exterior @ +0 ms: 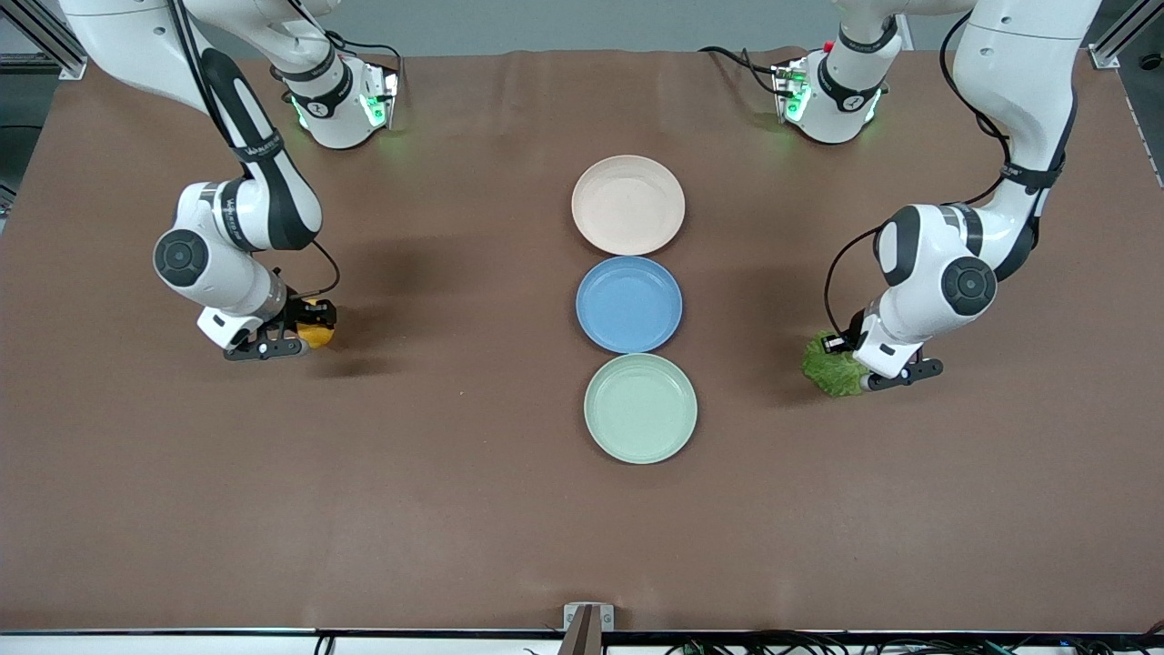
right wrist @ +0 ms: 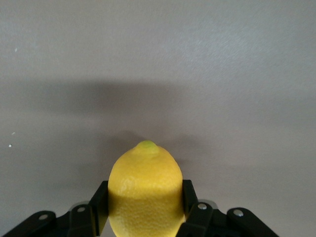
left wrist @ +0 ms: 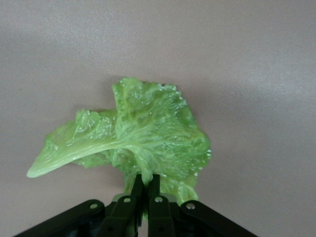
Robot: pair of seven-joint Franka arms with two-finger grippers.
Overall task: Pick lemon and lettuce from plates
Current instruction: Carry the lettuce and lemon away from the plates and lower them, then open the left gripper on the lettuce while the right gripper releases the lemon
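Both pairs of jaws are clenched on a load: the right gripper clamps the lemon by its sides, nub end pointing away from the wrist; the left gripper pinches the lettuce at the leaf's edge, its pale stem trailing off to one side. Each load is over bare brown table, the lemon toward the right arm's end, the lettuce toward the left arm's end, both well apart from the plates. Three plates lie in a row along the table's middle, none carrying anything: beige plate farthest from the front camera, blue plate in the middle, green plate nearest; neighbours almost touch.
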